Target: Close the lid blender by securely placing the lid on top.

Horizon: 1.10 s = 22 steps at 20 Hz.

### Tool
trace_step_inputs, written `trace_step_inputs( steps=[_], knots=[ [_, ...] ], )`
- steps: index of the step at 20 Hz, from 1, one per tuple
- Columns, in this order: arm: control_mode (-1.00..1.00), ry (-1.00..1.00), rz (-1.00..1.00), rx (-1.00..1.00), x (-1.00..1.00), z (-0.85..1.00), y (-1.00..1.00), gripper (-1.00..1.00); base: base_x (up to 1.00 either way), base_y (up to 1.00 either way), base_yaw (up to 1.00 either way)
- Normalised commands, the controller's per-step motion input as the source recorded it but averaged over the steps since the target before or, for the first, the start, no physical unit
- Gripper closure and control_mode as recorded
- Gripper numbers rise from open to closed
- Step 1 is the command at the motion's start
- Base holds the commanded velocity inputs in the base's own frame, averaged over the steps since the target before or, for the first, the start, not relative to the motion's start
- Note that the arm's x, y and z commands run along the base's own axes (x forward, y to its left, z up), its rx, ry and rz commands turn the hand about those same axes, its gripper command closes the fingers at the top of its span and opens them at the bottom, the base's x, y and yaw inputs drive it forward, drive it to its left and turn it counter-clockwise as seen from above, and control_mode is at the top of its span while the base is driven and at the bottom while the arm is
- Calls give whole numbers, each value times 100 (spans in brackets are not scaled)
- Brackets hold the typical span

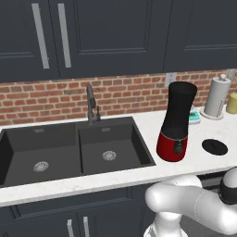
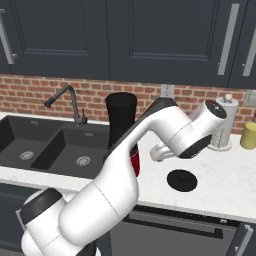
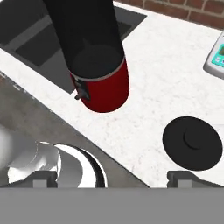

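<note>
You have a white speckled stone worktop (image 1: pixel 139 178) under dark cabinets, backed by red brick, with a black double-basin sink (image 1: pixel 74 150) left of the tall black-jarred blender on its glossy red base (image 1: pixel 176 122). The jar's top stands open, and you cannot see inside it. The flat round black lid with its raised centre knob (image 1: pixel 215 146) lies flat on the worktop just right of the blender, apart from it and near the front edge. Behind the lid stand a white paper towel roll (image 1: pixel 217 97) and a yellow container (image 1: pixel 232 103). Bare worktop surrounds the lid. The end effector (image 3: pixel 113 178) hangs above the lid, fingers spread wide, holding nothing.
</note>
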Motion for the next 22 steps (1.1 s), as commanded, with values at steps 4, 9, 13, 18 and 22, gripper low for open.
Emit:
trace_step_inputs(
  steps=[4,9,13,18,22],
  knots=[
    [-100,15,2,-13,9,-12,3,-100,0,0,0],
    [-100,21,0,-11,15,-27,1,-100,0,0,0],
    [-100,19,0,-9,20,-31,0,-100,0,0,0],
    [-100,12,0,-1,12,-12,-15,-100,0,0,0],
    [-100,5,0,0,1,-21,-43,-100,0,0,0]
  ],
)
